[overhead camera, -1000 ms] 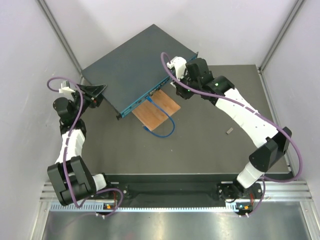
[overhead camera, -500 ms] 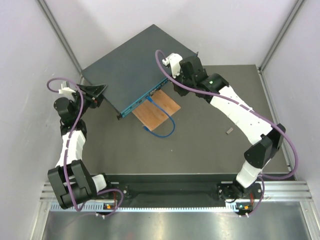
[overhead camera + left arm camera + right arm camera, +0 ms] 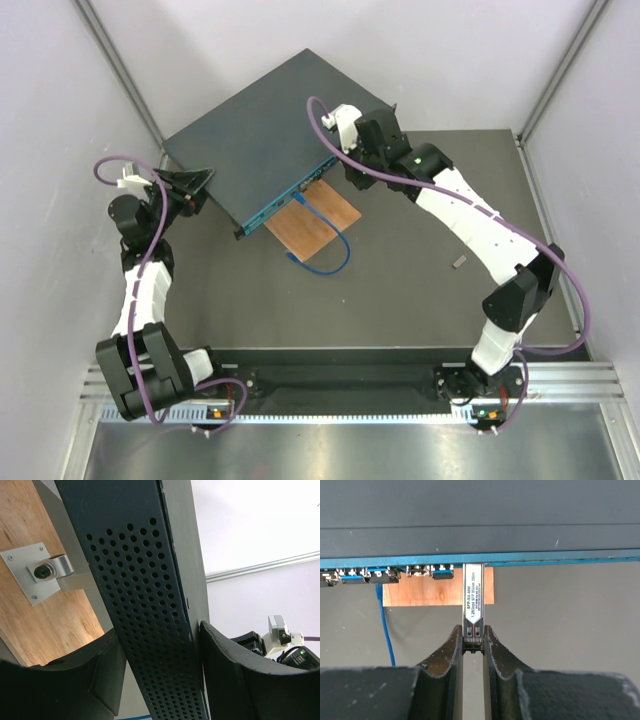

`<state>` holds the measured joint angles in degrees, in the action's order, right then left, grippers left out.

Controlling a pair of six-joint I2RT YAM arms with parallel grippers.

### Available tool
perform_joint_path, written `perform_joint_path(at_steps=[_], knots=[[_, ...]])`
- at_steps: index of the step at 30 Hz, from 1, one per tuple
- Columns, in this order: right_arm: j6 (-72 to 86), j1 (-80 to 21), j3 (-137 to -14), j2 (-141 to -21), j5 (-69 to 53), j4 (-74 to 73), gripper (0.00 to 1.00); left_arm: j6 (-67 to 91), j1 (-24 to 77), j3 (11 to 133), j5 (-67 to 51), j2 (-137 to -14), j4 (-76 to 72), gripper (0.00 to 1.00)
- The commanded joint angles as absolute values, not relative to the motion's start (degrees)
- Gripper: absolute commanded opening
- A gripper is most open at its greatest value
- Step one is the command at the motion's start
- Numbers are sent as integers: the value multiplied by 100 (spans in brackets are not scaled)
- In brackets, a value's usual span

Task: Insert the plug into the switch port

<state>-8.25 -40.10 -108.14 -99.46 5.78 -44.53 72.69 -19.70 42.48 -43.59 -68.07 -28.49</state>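
Note:
The switch (image 3: 262, 130) is a large flat dark blue-teal box lying at an angle at the back of the table, its lighter teal port face (image 3: 530, 558) towards the front right. My left gripper (image 3: 193, 184) grips the switch's left corner, and the perforated side (image 3: 145, 610) sits between its fingers (image 3: 225, 660). My right gripper (image 3: 473, 631) is shut on the rear end of the plug (image 3: 473, 597), a slim silver module with a white label. The plug's far end meets the row of ports, right of several blue connectors (image 3: 442, 571).
A small brown wooden board (image 3: 318, 213) lies under the port face. A thin blue cable (image 3: 328, 255) runs from a port and loops over the board onto the dark table (image 3: 400, 290). A small dark piece (image 3: 459, 263) lies at the right. Grey walls stand close on both sides.
My right gripper, with the plug in it, has moved up and to the left towards the switch's port face. The left arm and the switch have stayed still.

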Motion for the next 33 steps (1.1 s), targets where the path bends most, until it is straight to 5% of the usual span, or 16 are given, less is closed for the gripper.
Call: perform_joint_path(at_steps=[1,33], knots=[[-712,-4052,-11171,-10019,501,-4430,0,6609,-1661,4245,-4500,-6662,-2901,0],[-493,-4061,-11672,-10388,229,-4438,0,6504,-1565,4210,-4456,-6697,-2795,0]])
